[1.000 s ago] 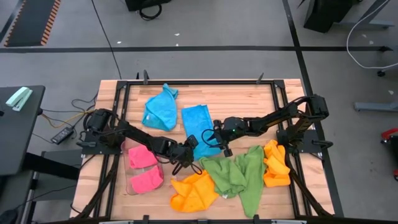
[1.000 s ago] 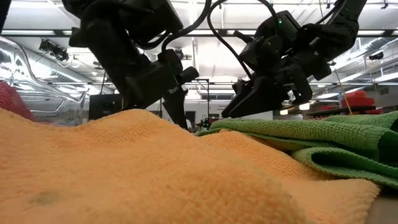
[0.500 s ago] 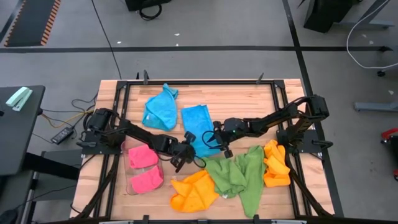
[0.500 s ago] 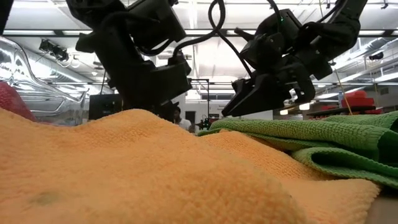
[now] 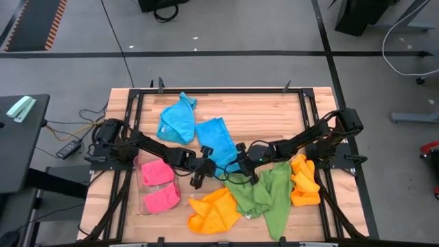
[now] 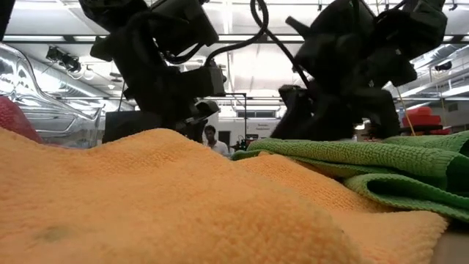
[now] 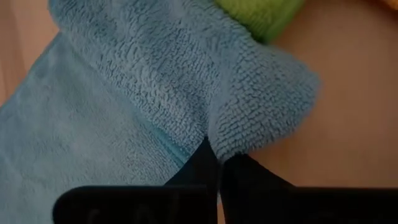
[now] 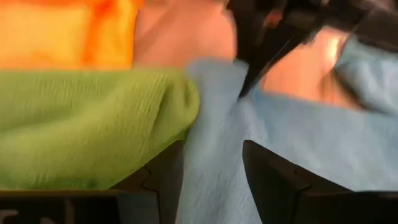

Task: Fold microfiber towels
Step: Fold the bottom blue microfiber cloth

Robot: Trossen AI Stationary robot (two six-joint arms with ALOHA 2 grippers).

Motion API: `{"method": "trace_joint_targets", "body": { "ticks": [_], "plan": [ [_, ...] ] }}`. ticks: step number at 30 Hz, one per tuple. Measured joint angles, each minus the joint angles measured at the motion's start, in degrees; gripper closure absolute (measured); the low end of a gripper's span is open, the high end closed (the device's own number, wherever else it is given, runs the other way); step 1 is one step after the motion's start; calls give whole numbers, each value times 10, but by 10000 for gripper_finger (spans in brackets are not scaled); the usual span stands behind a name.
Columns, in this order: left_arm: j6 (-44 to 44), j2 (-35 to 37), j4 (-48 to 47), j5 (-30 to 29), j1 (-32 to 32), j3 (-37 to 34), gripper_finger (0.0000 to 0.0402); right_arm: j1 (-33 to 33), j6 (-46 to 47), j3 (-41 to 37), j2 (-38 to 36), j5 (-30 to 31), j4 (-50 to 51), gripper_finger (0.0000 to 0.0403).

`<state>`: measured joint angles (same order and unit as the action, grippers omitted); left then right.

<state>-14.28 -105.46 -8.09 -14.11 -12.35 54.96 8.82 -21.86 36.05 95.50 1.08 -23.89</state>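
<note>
High view: early going, by the look of it. Both pincers meet at the flat blue towel (image 5: 215, 139) mid-table, and nothing around them reads as a neat finished fold. The left gripper (image 5: 204, 172) has its fingers pressed together on that towel's near corner; the left wrist view shows the blue pile bunched right at the tips. The right gripper (image 5: 241, 167) sits just beside it, on the same edge. Its fingers stand apart with blue cloth between them, and whether they bite yet, I can't tell.

That towel's long axis runs away from the pincers toward the table's far edge, slightly tilted, the pinched end nearest them. Still waiting: a crumpled blue towel (image 5: 175, 121) beyond the left gripper, the green towel (image 5: 264, 194) just past the right one, orange towels (image 5: 214, 211) in front and at the right side (image 5: 304, 180), pink towels (image 5: 160, 185) in front of the left arm. I'd say nearly all the folding is left.
</note>
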Motion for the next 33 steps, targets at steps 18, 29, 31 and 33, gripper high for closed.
{"method": "trace_joint_targets", "body": {
  "ticks": [18,29,31,33],
  "plan": [
    [-1,3,-41,-5,105,1,380,-71,-104,8,3,33,20,129],
    [-5,3,-46,15,109,2,370,-76,-161,61,87,48,25,133],
    [-3,3,-50,15,106,2,364,-80,-172,79,98,49,39,133],
    [0,3,-51,14,106,2,365,-84,-183,96,106,49,54,134]
  ]
}}
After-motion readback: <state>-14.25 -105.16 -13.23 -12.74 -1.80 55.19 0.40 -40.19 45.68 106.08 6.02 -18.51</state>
